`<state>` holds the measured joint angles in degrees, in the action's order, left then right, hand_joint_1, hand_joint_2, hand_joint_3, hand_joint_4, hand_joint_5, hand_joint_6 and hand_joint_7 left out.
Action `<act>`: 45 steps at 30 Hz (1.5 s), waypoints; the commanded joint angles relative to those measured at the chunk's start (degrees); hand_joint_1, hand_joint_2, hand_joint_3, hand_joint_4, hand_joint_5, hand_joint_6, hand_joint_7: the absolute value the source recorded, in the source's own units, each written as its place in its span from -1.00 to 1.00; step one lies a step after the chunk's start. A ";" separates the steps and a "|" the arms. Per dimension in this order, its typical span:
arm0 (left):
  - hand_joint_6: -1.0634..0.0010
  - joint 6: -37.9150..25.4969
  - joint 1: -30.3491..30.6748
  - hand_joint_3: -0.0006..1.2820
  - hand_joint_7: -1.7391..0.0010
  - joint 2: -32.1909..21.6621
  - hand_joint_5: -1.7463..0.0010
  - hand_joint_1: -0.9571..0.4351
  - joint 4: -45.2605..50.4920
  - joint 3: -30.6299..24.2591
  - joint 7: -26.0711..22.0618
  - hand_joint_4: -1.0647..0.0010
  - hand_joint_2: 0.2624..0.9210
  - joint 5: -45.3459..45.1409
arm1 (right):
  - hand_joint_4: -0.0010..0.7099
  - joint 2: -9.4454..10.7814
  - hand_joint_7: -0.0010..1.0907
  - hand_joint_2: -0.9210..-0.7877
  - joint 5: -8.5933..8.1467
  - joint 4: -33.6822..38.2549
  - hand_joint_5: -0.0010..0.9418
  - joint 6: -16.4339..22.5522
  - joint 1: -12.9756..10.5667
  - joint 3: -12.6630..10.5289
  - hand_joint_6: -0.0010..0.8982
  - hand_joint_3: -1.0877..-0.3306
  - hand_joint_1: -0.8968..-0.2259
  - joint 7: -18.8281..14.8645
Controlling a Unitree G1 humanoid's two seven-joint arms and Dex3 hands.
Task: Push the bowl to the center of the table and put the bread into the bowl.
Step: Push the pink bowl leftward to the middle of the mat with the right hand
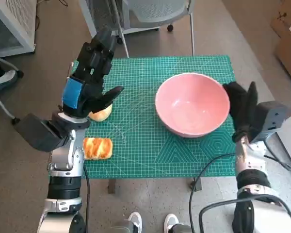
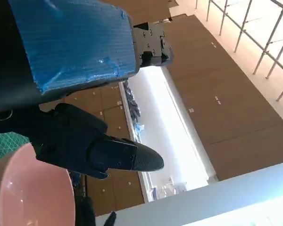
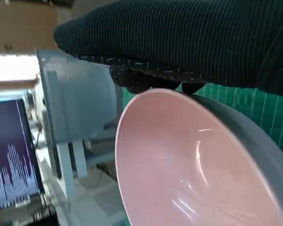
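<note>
A pink bowl (image 1: pixel 193 104) stands on the right half of the green mat (image 1: pixel 145 150). My right hand (image 1: pixel 241 104) is upright against the bowl's right rim, its fingers straight, holding nothing. In the right wrist view the glove (image 3: pixel 188 37) lies along the rim of the bowl (image 3: pixel 179 165). My left hand (image 1: pixel 89 80) hovers raised over the mat's left side with its fingers spread and empty. A round bun (image 1: pixel 102 114) lies partly hidden under it. A glazed braided pastry (image 1: pixel 97 148) lies near the front left edge. The left wrist view shows my left hand (image 2: pixel 70 56) and part of the bowl (image 2: pixel 28 188).
A chair (image 1: pixel 150 12) stands just behind the table. A white rack (image 1: pixel 14 24) is at the far left and cardboard boxes (image 1: pixel 288 34) at the far right. A person's shoes (image 1: pixel 133 221) show at the table's front edge.
</note>
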<state>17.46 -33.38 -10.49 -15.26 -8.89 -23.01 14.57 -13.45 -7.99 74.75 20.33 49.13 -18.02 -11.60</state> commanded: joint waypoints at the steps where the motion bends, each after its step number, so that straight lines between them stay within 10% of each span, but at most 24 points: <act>1: 1.00 0.49 0.77 -0.74 0.56 -0.52 1.00 -0.34 -0.08 -0.40 0.20 0.98 0.98 0.11 | -0.40 1.65 -1.00 -1.00 0.10 1.07 -1.00 -1.52 0.49 -0.21 -0.34 -0.02 -0.02 -0.73; 45: 1.00 1.35 3.64 -0.76 0.57 -1.33 0.99 -0.32 2.19 -0.82 2.30 0.96 1.00 -0.89 | -0.44 6.69 -1.00 -1.00 0.56 0.05 -1.00 -2.33 7.55 0.47 -0.38 -0.20 0.15 -2.34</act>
<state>18.06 -30.38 -11.33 -14.22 -9.50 -21.05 13.86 -7.55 -7.73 74.51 19.07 56.16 -17.81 -14.54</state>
